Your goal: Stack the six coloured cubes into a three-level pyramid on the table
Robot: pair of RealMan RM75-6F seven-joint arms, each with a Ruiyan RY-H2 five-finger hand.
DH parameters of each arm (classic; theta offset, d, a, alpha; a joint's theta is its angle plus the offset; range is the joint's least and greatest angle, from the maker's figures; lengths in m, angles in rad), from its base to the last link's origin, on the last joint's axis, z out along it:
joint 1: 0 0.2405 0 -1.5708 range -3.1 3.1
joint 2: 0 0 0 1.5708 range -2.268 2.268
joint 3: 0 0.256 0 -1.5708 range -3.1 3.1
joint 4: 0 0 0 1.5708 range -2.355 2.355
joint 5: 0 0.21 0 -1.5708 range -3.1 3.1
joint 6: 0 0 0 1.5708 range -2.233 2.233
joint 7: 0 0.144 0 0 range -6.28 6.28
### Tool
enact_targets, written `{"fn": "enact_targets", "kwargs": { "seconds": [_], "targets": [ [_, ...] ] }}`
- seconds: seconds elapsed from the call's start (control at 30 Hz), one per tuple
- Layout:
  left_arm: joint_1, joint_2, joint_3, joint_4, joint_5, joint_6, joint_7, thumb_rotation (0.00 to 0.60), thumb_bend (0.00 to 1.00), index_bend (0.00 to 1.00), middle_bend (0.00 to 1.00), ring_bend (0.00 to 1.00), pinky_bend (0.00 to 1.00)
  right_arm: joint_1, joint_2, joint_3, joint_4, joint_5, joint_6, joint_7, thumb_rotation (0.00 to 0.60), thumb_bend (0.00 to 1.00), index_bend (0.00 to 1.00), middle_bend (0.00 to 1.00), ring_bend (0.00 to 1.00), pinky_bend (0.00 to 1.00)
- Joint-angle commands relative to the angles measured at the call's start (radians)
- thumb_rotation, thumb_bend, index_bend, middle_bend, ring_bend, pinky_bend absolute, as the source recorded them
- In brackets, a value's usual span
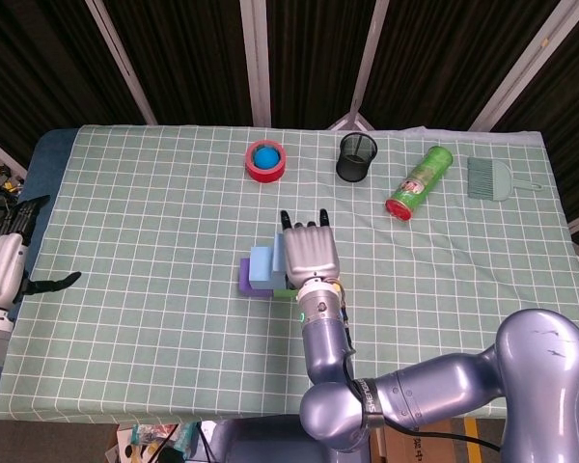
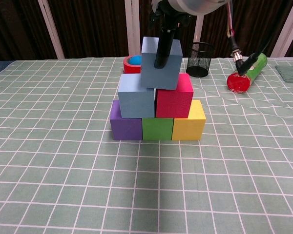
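Note:
A purple cube [image 2: 125,125], a green cube [image 2: 157,128] and a yellow cube [image 2: 189,123] form a row on the table. On them stand a light blue cube [image 2: 135,97] and a red cube [image 2: 175,97]. My right hand [image 1: 311,253] holds a grey-blue cube [image 2: 160,63] tilted just above those two, its lower edge about touching their tops. A dark finger [image 2: 163,46] crosses its front face. In the head view the hand hides most of the stack; the light blue cube [image 1: 261,265] and purple cube [image 1: 245,280] show. My left hand [image 1: 2,265] hangs open at the table's left edge.
Behind the stack stand a red tape roll [image 1: 266,159] with a blue ball inside and a black mesh cup [image 1: 357,157]. A green can [image 1: 419,181] lies at the back right, with a grey brush [image 1: 492,179] beyond it.

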Motion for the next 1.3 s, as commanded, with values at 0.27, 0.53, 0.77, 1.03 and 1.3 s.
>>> {"fn": "enact_targets", "kwargs": {
  "seconds": [0.27,0.53,0.77,1.03,1.3],
  "targets": [
    [-0.001,-0.001,0.0,0.001,-0.002,0.0,0.002,0.6,0.07,0.0,0.04,0.01,0.05,-0.002,-0.008,0.005,0.014,-0.004,0.001,-0.012,0.6,0.32,0.0,0.43,0.27,0.0],
    [-0.002,-0.002,0.0,0.004,-0.006,-0.004,0.0,0.6,0.07,0.0,0.04,0.01,0.05,0.001,-0.021,0.012,0.022,-0.005,0.003,-0.02,0.6,0.33,0.0,0.43,0.27,0.0],
    [-0.004,-0.002,-0.001,0.007,-0.008,-0.009,-0.003,0.6,0.07,0.0,0.04,0.01,0.05,0.009,-0.032,0.02,0.027,-0.002,0.012,-0.034,0.6,0.33,0.0,0.43,0.27,0.0],
    [-0.003,0.001,-0.001,0.005,-0.005,-0.01,-0.009,0.6,0.07,0.0,0.04,0.01,0.05,0.004,-0.04,0.024,0.028,-0.004,0.016,-0.035,0.6,0.32,0.0,0.43,0.27,0.0],
    [-0.002,0.003,-0.001,0.001,-0.001,-0.008,-0.009,0.6,0.07,0.0,0.04,0.01,0.05,-0.002,-0.046,0.023,0.024,-0.008,0.018,-0.036,0.6,0.32,0.0,0.43,0.27,0.0]
  ]
}}
